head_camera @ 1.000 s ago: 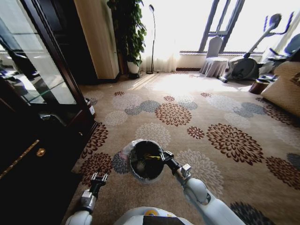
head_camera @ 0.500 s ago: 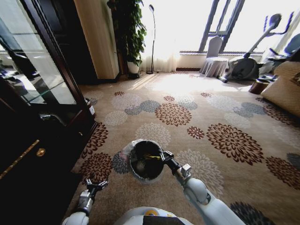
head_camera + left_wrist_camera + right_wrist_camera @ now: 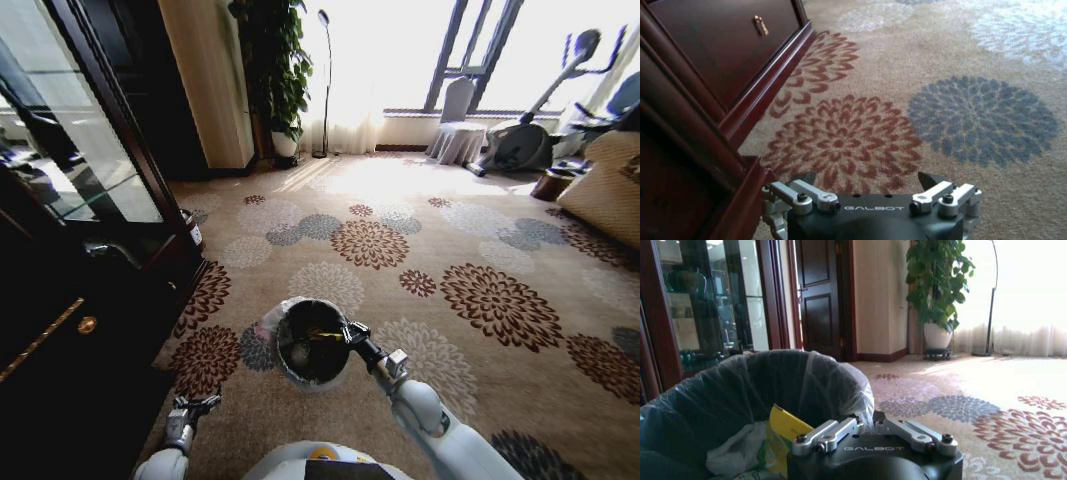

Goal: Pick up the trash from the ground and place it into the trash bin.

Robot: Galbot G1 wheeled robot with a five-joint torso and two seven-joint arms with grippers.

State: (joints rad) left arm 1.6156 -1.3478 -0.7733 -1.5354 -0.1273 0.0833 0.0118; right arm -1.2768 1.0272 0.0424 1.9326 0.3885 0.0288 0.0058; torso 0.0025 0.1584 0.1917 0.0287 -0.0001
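The trash bin (image 3: 311, 345), round and black with a whitish liner, stands on the carpet just ahead of me. My right gripper (image 3: 351, 333) hangs at the bin's right rim, jaws shut on the rim and its liner. In the right wrist view the right gripper (image 3: 867, 424) sits just over the trash bin (image 3: 740, 390), which holds a yellow wrapper (image 3: 784, 432) and a white plastic bag (image 3: 739, 454). A yellow glint (image 3: 322, 331) shows inside the bin from above. My left gripper (image 3: 192, 406) is low by my left side, open and empty (image 3: 867, 179) over bare carpet.
A dark wood cabinet (image 3: 70, 250) with glass doors lines the left, its base (image 3: 740, 115) close to the left gripper. A small dark cylinder (image 3: 192, 229) stands by it. A plant (image 3: 280, 70), chair (image 3: 457, 130), exercise bike (image 3: 525, 140) and sofa (image 3: 610, 185) stand far off.
The left arm has drawn back and down toward my body. The right gripper stays at the bin's rim.
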